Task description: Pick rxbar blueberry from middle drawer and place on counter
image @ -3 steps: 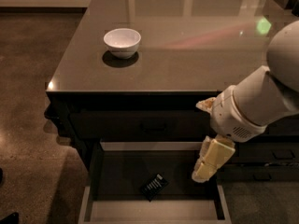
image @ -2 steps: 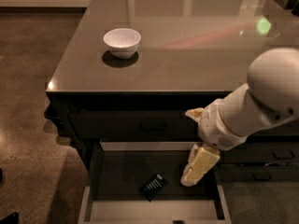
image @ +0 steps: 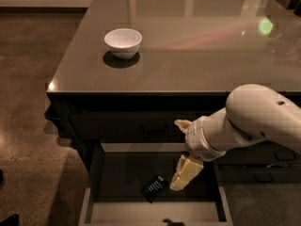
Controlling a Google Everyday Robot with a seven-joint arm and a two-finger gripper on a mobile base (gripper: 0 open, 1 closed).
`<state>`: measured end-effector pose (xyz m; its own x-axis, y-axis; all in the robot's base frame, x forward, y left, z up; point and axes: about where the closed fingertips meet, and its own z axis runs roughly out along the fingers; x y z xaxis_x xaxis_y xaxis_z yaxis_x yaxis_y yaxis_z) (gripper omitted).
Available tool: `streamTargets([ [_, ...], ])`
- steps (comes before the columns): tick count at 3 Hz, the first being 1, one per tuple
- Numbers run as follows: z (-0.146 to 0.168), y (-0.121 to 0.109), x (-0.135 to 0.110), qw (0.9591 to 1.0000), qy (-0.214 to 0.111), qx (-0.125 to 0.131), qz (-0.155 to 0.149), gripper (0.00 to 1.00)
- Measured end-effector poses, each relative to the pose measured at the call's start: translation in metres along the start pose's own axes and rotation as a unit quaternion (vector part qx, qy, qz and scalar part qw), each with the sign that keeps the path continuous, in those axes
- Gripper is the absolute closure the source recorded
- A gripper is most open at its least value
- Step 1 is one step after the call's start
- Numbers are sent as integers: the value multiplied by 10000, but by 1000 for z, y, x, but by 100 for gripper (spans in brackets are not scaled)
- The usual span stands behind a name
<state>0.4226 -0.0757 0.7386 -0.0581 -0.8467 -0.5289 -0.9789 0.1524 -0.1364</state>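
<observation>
The gripper (image: 178, 155) is hanging over the open middle drawer (image: 155, 213), its jaws standing wide apart and gripping nothing. The lower finger (image: 186, 173) is pointing down just right of the rxbar blueberry (image: 154, 188) (whether it is touching the wrapper, I cannot tell). The bar is lying flat and askew on the drawer's dark floor, near the front. Up on the bench (image: 197, 55), a white bowl (image: 123, 42) is sitting toward the left end.

Dim; end effector (image: 181, 155) over seemingly shadowed drawer (image: 122, 178)
</observation>
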Motion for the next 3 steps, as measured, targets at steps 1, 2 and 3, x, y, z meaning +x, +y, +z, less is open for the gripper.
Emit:
streamTargets([
  [1, 31, 2, 6, 9999, -121, -94, 0, 0],
  [2, 80, 5, 10, 9997, -81, -33, -228, 0],
  [3, 141, -19, 41, 9977, 140, 474, -456, 0],
])
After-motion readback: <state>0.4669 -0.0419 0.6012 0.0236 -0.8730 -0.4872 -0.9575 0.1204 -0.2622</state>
